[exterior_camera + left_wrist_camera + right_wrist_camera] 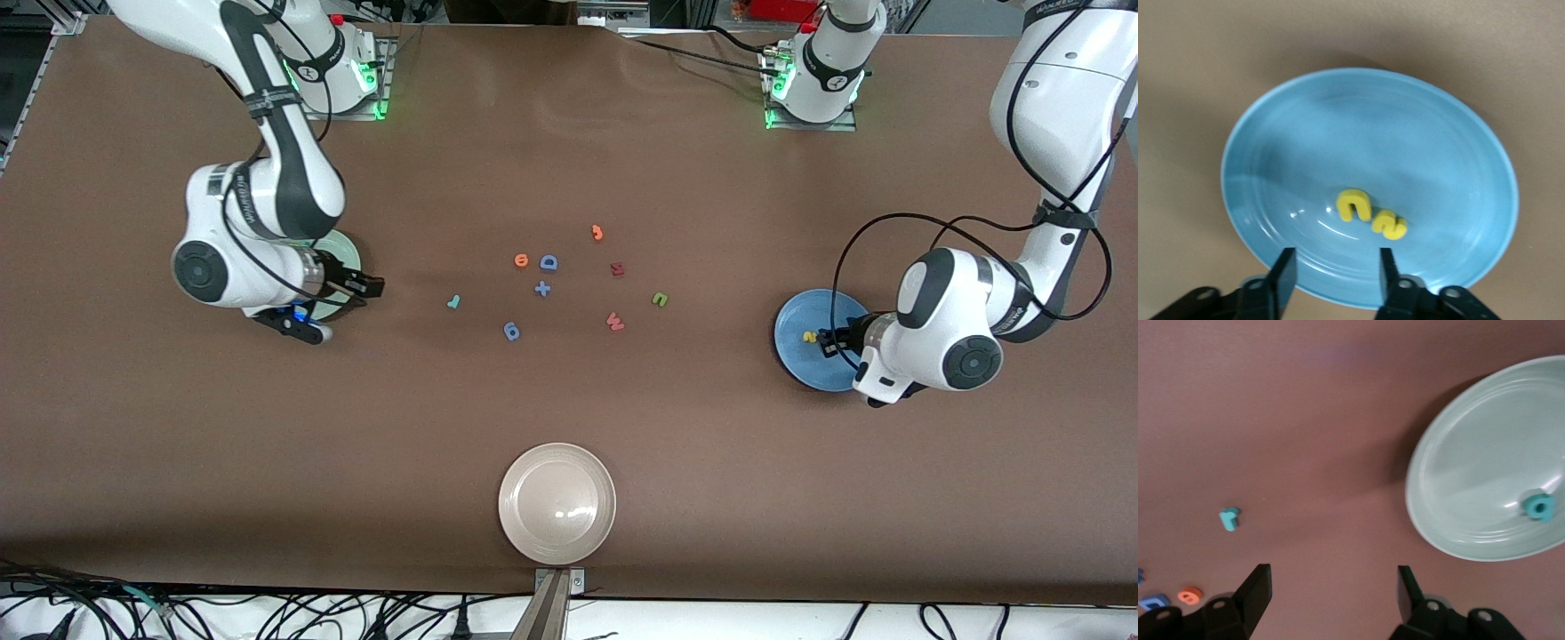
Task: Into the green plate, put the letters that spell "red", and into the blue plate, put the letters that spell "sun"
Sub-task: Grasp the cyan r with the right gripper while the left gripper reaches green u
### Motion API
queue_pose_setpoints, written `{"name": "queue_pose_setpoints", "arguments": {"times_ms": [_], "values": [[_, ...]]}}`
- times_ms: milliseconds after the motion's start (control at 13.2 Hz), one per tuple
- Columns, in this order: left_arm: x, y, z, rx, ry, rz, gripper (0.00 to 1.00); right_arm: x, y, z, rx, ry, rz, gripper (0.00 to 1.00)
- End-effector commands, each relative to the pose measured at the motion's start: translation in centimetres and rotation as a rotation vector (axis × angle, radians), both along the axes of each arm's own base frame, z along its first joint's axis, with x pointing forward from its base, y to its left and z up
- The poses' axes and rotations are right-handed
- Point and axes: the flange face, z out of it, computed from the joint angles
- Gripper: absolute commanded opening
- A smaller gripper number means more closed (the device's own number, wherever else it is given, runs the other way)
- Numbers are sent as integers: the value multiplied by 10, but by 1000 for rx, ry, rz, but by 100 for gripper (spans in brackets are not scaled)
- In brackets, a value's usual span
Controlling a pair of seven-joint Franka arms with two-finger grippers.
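Blue plate (pixel 1305 127) under left gripper (pixel 1335 273), jaws apart and empty, green plate (pixel 1471 473) beside right gripper (pixel 1333 590), jaws apart, yellow "u" (pixel 1353 205) and "s" (pixel 1389 226) in blue plate, teal "d" (pixel 1540 506) (wrist views only) in green plate, teal "r" (pixel 453 302), orange "e" (pixel 521 260), green "n" (pixel 660 300) on table.

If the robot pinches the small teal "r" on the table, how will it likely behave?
The teal "r" is tiny and looks like foam, so it is probably very light and slightly squashy. It lies flat, so it should slide rather than roll. Its thin edge may be hard to pinch.
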Motion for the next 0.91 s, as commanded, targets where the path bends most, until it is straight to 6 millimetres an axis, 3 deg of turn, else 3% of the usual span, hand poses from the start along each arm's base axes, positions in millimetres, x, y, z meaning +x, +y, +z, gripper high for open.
{"name": "queue_pose_setpoints", "arguments": {"times_ms": [0, 228, 455, 834], "values": [[-3, 7, 3, -1, 3, -51, 100, -5, 65, -33, -50, -35, -43, 85], [-6, -19, 11, 16, 27, -43, 100, -16, 108, -69, -90, -90, -93, 85], [-14, -81, 21, 13, 27, -84, 100, -18, 121, -88, -76, -121, -112, 84], [-27, -143, 31, -61, 20, -188, 100, -17, 122, -98, -80, -145, -112, 81]]}}
